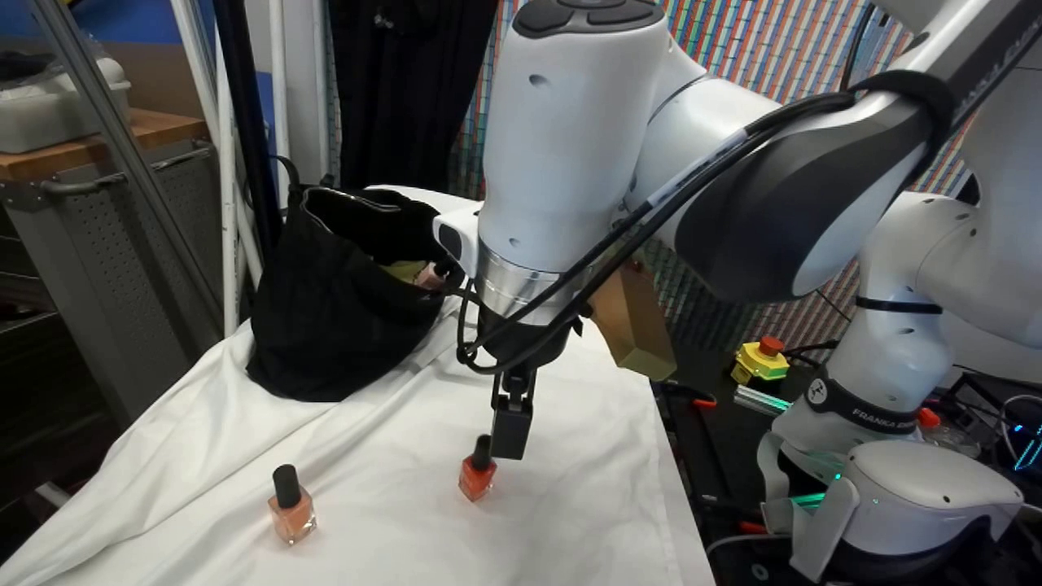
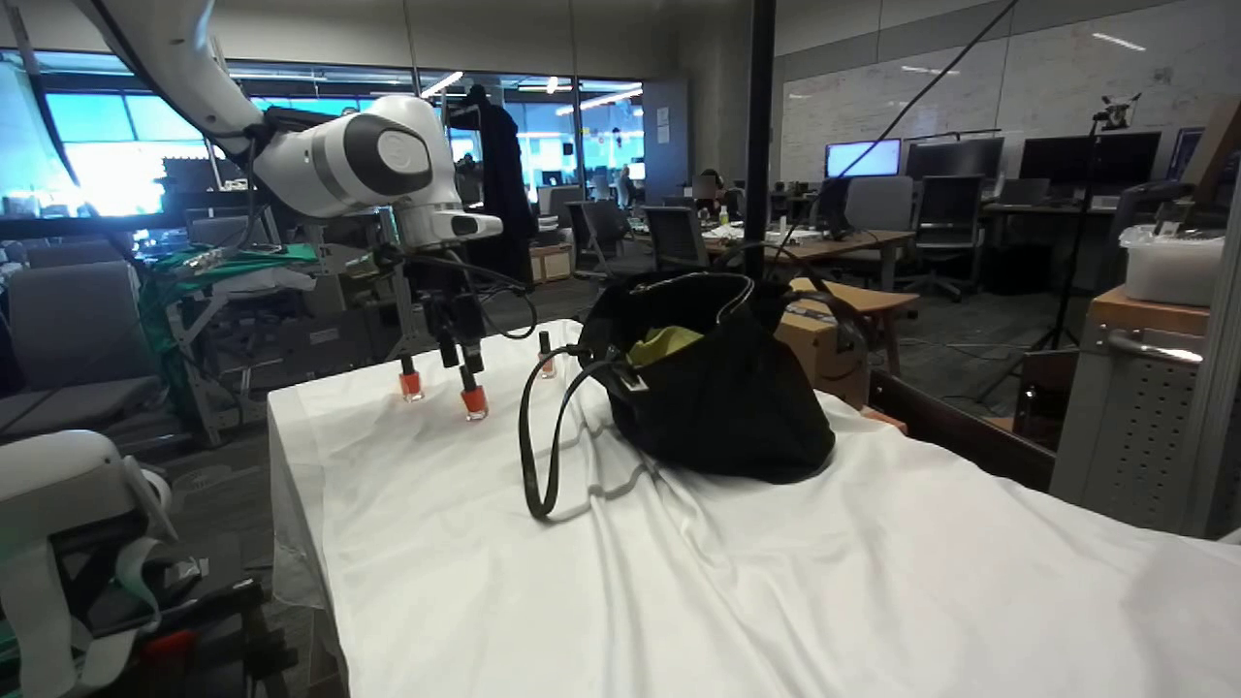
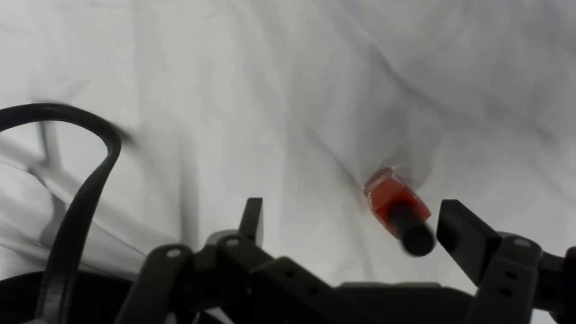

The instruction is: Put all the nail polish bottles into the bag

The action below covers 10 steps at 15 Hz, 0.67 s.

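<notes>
Two red nail polish bottles (image 2: 473,402) (image 2: 411,386) with black caps stand upright on the white cloth in an exterior view. A peach-orange bottle (image 1: 293,517) stands farther off; a red bottle (image 1: 476,478) shows beside my gripper (image 1: 510,446). In the wrist view my gripper (image 3: 352,209) is open above the cloth. One red bottle (image 3: 389,195) shows between its fingers, its cap close to the right-hand one; contact cannot be told. The black bag (image 2: 717,407) sits open on the table in both exterior views, a pale pink bottle (image 1: 429,277) visible inside near its rim.
A bag handle (image 2: 543,456) loops down onto the wrinkled cloth (image 2: 465,523); in the wrist view the handle (image 3: 87,189) curves in at the left. A brown cardboard box (image 1: 631,317) is behind the arm. A yellow-and-red emergency stop (image 1: 761,360) lies near the robot base.
</notes>
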Tool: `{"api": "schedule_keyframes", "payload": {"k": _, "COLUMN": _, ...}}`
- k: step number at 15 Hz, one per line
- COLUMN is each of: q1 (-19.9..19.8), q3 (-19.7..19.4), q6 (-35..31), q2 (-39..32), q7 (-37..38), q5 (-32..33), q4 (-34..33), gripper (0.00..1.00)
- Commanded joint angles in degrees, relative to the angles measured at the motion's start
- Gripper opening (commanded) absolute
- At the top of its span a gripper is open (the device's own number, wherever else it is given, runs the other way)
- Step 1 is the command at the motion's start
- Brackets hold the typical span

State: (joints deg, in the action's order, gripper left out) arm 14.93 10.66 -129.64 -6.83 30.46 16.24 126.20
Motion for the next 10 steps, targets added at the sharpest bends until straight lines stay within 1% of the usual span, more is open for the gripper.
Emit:
{"api": "schedule_keyframes", "payload": {"k": 1, "q1": 0.33, "q3": 0.39, "q6": 0.60, "q2": 1.32, "q7": -0.95, "q5": -1.06, "q4": -0.18, "gripper": 1.00}}
{"api": "schedule_keyframes", "payload": {"k": 5, "q1": 0.27, "q3": 0.38, "q6": 0.70, "q2": 0.56, "q7": -0.11, "q5": -1.46, "q4": -1.21, "gripper": 1.00}}
{"api": "schedule_keyframes", "payload": {"k": 7, "q1": 0.11, "q3": 0.43, "q6": 0.60, "q2": 0.39, "q7": -0.61, "q5": -2.84, "q4": -1.85, "gripper": 1.00}}
{"api": "schedule_keyframes", "payload": {"k": 10, "q1": 0.14, "q3": 0.33, "q6": 0.06, "q2": -1.51, "q7": 1.18, "q5": -5.45, "q4": -4.25, "gripper": 1.00}}
